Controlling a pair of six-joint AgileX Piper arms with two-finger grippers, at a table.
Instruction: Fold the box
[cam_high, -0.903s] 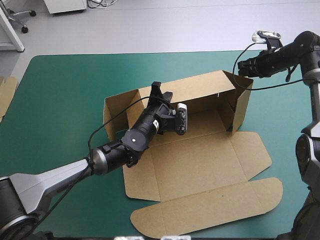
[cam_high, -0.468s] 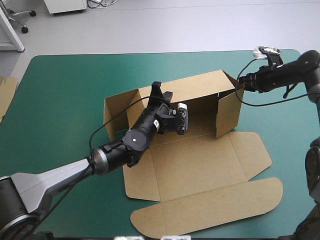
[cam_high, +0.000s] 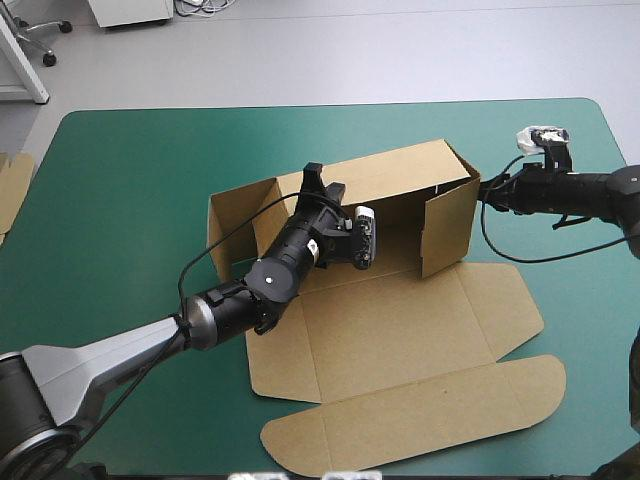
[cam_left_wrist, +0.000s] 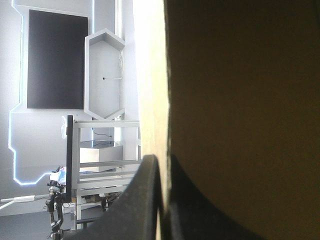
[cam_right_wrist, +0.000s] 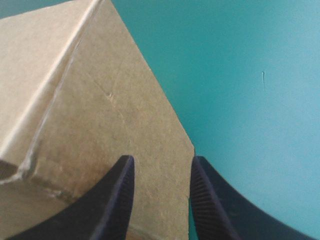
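The brown box (cam_high: 400, 330), matte board with crisp creases, lies mid-surface (cam_high: 120, 200) on teal-green. Its back wall stands upright at 12 o'clock, and the floor and round-cornered lid panels lie flat toward 6. The left tool (cam_high: 322, 181) is clamped on the back wall's top edge, the sheet pinched between its black fingers (cam_left_wrist: 135, 200). At the box's 3 o'clock the right tool (cam_right_wrist: 162, 162), ribbed fingers apart, is at the raised end flap.

The left arm (cam_high: 250, 285) hides much of the left end of the box (cam_high: 400, 330), and the spare board (cam_high: 12, 190) at the left edge of the table (cam_high: 120, 230) runs out of sight.
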